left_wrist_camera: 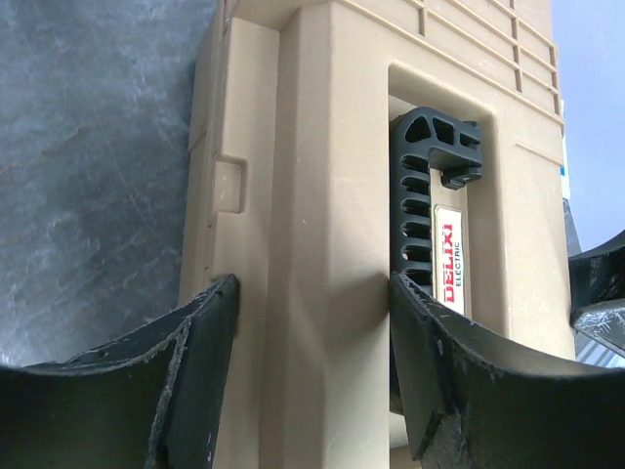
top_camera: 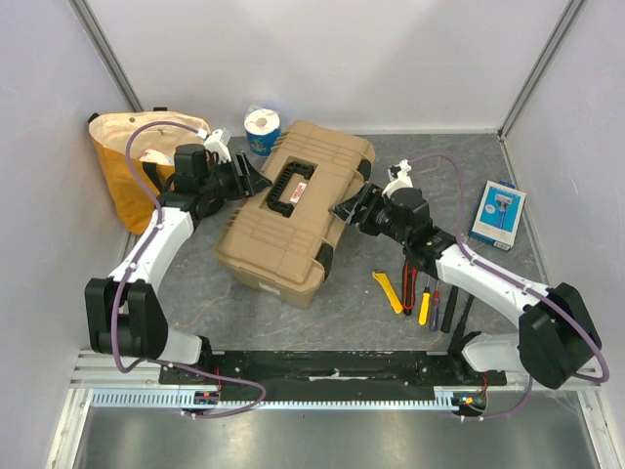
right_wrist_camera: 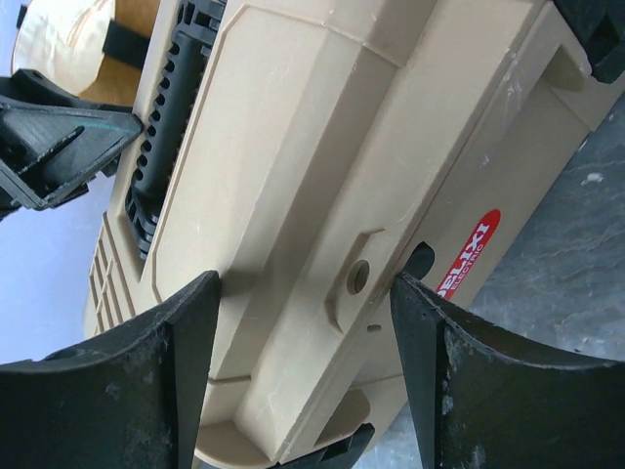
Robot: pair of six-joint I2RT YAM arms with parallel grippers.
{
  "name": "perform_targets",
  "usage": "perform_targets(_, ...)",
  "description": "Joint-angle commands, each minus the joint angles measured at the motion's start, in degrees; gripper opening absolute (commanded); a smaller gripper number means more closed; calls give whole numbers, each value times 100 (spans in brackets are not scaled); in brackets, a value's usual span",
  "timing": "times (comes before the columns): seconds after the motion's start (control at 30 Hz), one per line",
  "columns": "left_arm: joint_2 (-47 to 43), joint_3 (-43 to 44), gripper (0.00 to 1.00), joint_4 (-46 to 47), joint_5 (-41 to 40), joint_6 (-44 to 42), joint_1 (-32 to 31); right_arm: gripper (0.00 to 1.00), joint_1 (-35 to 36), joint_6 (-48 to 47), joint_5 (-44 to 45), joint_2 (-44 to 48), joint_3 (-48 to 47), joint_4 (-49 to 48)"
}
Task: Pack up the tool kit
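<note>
The tan ribbed toolbox (top_camera: 293,220) lies with its lid down in the middle of the table, its black handle (top_camera: 291,186) flat in the lid recess. My left gripper (top_camera: 256,181) clasps the lid's left end; in the left wrist view (left_wrist_camera: 312,293) one finger presses the outer side and the other sits in the handle (left_wrist_camera: 425,195) recess. My right gripper (top_camera: 344,208) clasps the lid's right end (right_wrist_camera: 308,288), one finger on top and one at the seam. Loose tools lie front right: a yellow cutter (top_camera: 389,291), a red-handled tool (top_camera: 410,281) and screwdrivers (top_camera: 427,308).
A yellow cloth bag (top_camera: 127,181) stands at the far left behind my left arm. A white roll on a blue holder (top_camera: 262,127) stands behind the toolbox. A flat blue-white packet (top_camera: 498,215) lies at the right. Grey walls close in three sides.
</note>
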State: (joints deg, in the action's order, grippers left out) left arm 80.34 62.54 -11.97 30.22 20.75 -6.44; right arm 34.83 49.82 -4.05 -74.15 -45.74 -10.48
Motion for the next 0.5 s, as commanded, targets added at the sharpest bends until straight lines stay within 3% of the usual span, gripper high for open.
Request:
perform_targets(0.0, 667, -120, 64, -447, 423, 614, -525, 71, -397, -236, 134, -582, -190, 99)
perform_targets(0.23, 1071, 372, 64, -446, 686, 658, -578, 71, -1197, -701, -534, -1268, -857, 20)
perform_targets(0.37, 1195, 899, 70, -999, 452, 237, -578, 81, -1382, -921, -720, -1453, -1507, 344)
perform_targets(0.47, 1072, 1198, 82, -1351, -268, -62, -543, 94, -1461, -1009, -483, -1165, -1579, 661)
